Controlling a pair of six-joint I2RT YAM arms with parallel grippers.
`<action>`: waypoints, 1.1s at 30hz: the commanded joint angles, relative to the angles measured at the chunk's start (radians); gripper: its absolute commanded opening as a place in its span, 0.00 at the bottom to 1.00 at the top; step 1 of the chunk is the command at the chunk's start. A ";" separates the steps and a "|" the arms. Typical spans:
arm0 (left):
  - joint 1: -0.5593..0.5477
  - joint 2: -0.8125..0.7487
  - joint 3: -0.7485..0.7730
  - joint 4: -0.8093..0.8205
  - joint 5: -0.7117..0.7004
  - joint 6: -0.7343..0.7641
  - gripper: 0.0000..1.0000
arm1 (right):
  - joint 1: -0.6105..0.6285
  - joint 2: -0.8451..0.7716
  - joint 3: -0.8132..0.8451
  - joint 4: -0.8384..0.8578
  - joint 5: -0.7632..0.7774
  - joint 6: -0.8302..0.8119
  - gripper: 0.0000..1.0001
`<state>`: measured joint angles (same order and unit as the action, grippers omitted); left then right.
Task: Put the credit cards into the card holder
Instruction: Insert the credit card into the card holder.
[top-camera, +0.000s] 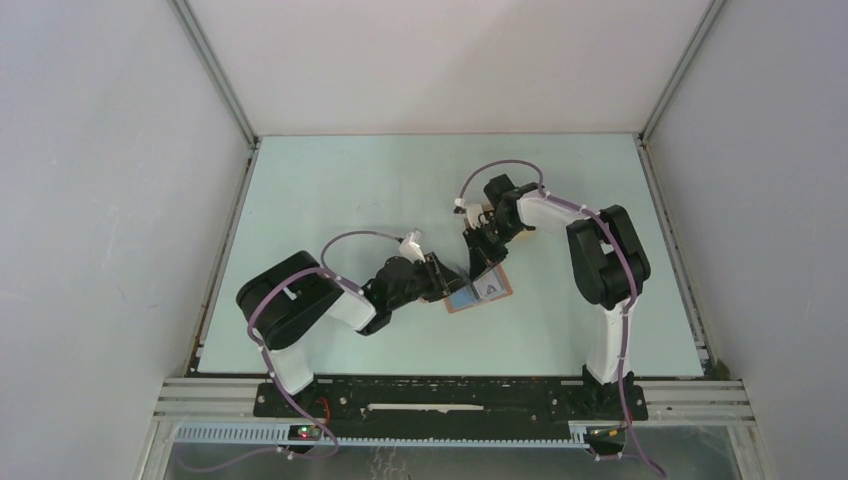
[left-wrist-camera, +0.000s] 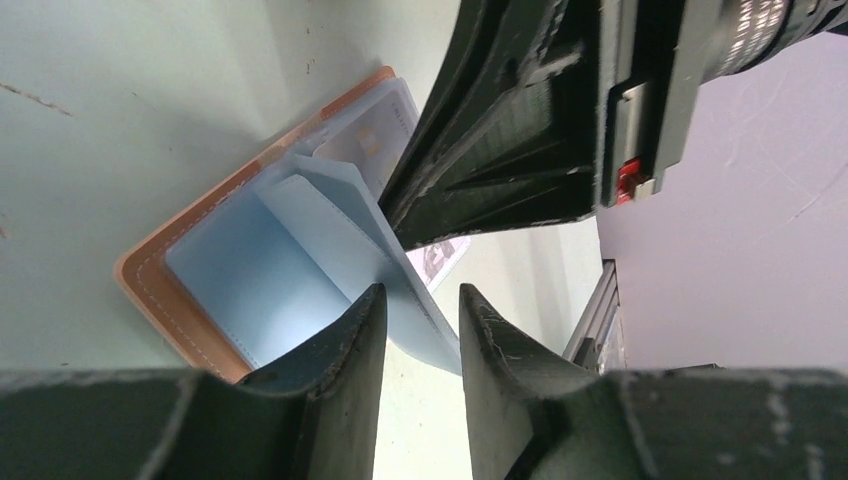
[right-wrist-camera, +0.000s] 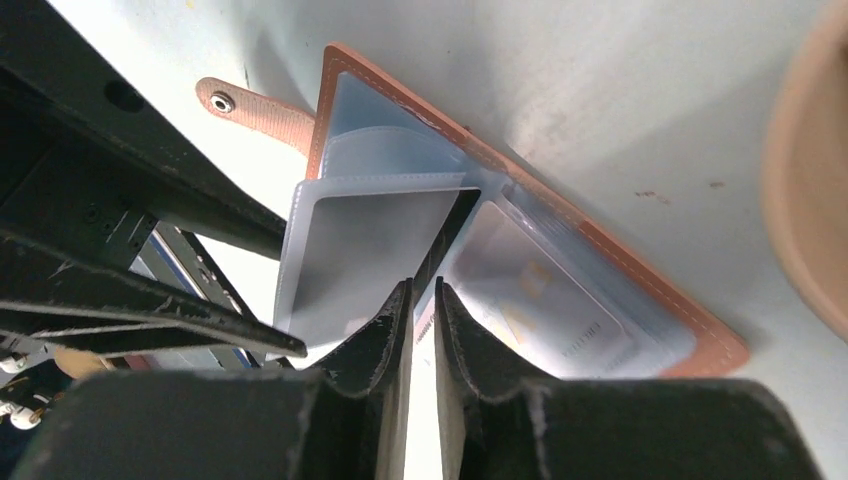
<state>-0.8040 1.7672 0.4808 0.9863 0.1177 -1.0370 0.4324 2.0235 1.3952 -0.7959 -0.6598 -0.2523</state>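
- At table (top-camera: 340, 190) centre, holder (top-camera: 480, 292) lies open, one card (right-wrist-camera: 545, 295) pocketed.
- Left gripper (left-wrist-camera: 422, 335) gapes beside a sleeve (left-wrist-camera: 290, 250), likely propping it.
- Right gripper (right-wrist-camera: 424, 315) sits nearly closed around a thin dark edge (right-wrist-camera: 450, 235); grip unclear.

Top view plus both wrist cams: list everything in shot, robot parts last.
card holder: one, reddish-brown with bluish clear pockets, lying open mid-table, one pocket leaf lifted.
credit cards: at least two, one pale, inside a flat pocket, one in the right pincer; others cannot be told.
tray: one, beige, only its edge shows, beside the holder.
table: one, pale green.
arms: two, black and white, bases at the near edge.
left pincer: one, black, open, astride the leaf's edge.
right pincer: one, black, closed on a thin card at the lifted leaf.
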 joint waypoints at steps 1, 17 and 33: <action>0.008 -0.005 0.053 -0.058 0.002 0.047 0.37 | -0.042 -0.098 0.020 -0.010 -0.042 -0.005 0.22; 0.016 0.010 0.137 -0.164 0.011 0.074 0.37 | -0.123 -0.212 -0.010 -0.039 -0.203 -0.101 0.28; 0.026 0.030 0.160 -0.161 0.038 0.077 0.38 | -0.119 -0.888 -0.516 0.475 -0.253 -0.387 0.75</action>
<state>-0.7837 1.7824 0.5987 0.8013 0.1387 -0.9920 0.3111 1.2541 1.0302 -0.5507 -0.8452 -0.4854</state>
